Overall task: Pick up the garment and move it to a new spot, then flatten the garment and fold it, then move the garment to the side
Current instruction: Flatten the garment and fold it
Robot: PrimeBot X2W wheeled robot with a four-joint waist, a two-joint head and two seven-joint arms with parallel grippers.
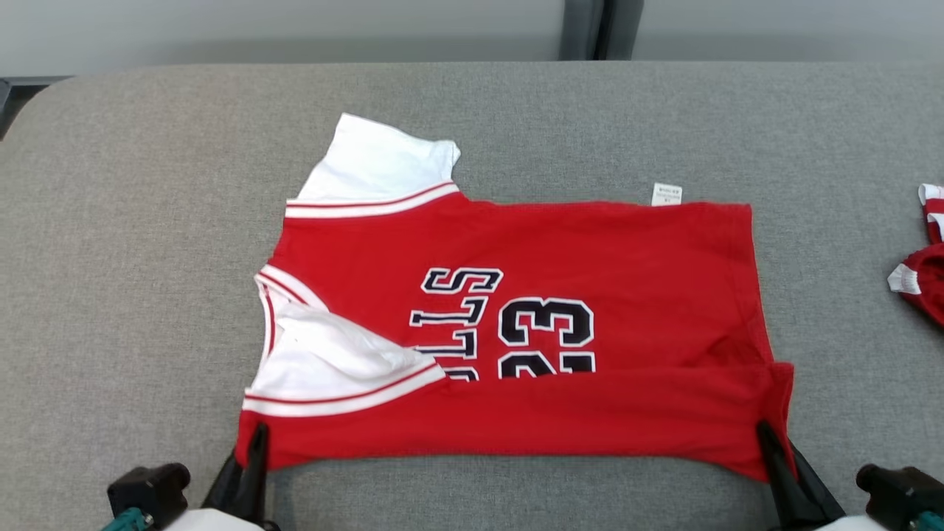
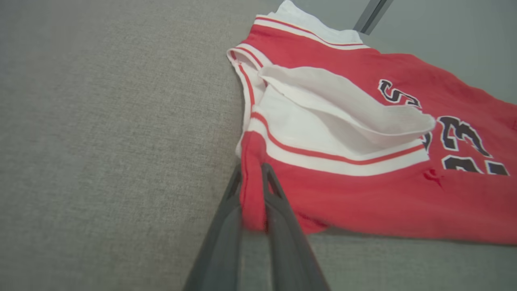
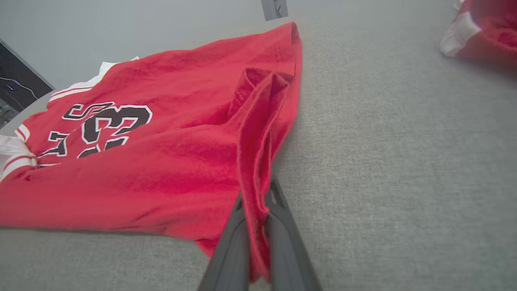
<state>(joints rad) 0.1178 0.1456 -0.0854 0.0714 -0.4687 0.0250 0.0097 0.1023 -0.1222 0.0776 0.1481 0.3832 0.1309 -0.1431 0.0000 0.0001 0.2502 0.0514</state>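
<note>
The garment [image 1: 590, 251] is a red jersey with white sleeves and black "23" lettering, lying sideways on the grey padded surface [image 1: 147, 221]. Its near long edge is folded up over the lettering. My left gripper [image 1: 258, 435] is shut on the near left corner by the white sleeve. The left wrist view has my left gripper [image 2: 253, 169] with red cloth pinched between its dark fingers. My right gripper [image 1: 763, 431] is shut on the near right corner at the hem. From the right wrist, my right gripper [image 3: 255, 194] clamps a bunched ridge of the garment [image 3: 161, 161].
A second red and white piece of clothing [image 1: 925, 265] lies at the right edge of the surface, seen again as the red heap [image 3: 484, 28] in the right wrist view. A white label [image 1: 667, 194] sticks out at the jersey's far edge. Grey wall behind.
</note>
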